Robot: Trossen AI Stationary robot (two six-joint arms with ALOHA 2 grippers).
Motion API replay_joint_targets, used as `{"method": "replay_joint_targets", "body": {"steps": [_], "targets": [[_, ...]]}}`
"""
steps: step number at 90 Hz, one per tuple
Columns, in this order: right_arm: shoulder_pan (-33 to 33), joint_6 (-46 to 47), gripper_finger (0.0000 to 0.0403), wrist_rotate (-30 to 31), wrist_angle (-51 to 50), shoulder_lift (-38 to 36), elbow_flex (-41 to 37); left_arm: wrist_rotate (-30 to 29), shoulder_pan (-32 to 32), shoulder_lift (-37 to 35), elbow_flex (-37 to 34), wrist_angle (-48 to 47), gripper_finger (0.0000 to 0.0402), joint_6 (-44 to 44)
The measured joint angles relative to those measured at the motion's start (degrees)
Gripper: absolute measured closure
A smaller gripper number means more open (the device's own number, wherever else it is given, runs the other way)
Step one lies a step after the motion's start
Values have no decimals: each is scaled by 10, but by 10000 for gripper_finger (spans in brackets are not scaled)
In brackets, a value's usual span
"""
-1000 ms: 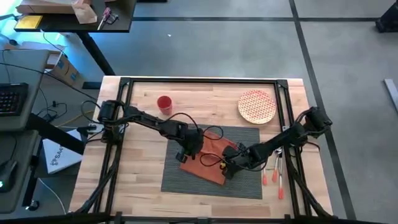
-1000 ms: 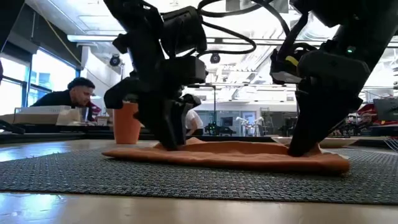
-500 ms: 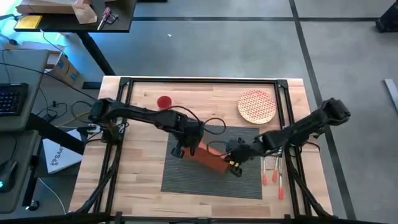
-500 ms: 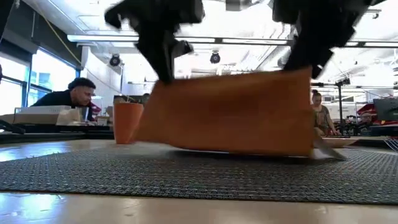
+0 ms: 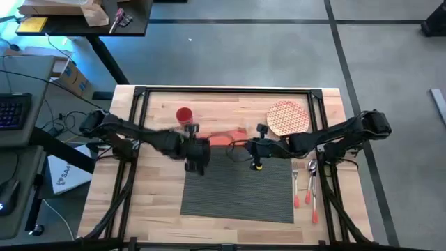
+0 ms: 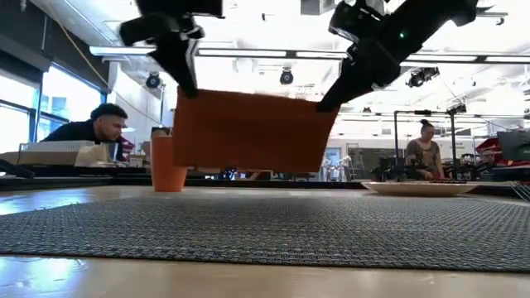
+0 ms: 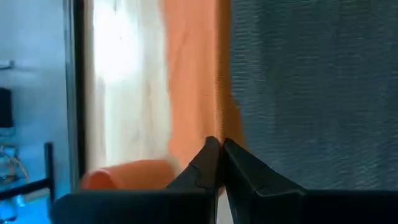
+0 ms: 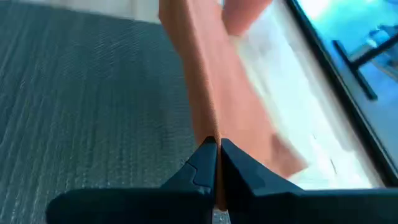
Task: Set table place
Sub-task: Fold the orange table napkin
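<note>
We see the left fingers (image 5: 197, 148) and right fingers (image 5: 256, 148) each pinching a top corner of the napkin (image 6: 252, 130), hanging between them clear above the placemat's (image 5: 237, 188) far edge on the bench (image 5: 157, 199).

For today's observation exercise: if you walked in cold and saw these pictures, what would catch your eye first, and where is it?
The orange napkin stands out first: it hangs in the air like a banner, pinched at its top corners by the left end effector and the right end effector, above the far edge of the grey placemat. Next, the patterned plate at the table's far right and the red cup at its far left.
</note>
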Motion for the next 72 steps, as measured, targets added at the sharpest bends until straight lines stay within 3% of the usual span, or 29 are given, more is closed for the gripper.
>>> {"method": "replay_joint_targets", "body": {"steps": [14,25,51,63,72], "targets": [[25,33,403,-80,15,84,0,59,-91,32,-82,196,401,-56],[50,57,403,-119,23,134,-1,126,-135,67,-88,280,401,-97],[95,62,393,-131,-9,112,-2,189,-163,78,-3,250,401,-196],[102,119,346,-131,-47,55,-2,187,-153,73,61,178,401,-247],[104,235,293,-133,-74,7,-1,190,-128,73,78,124,401,-316]]}}
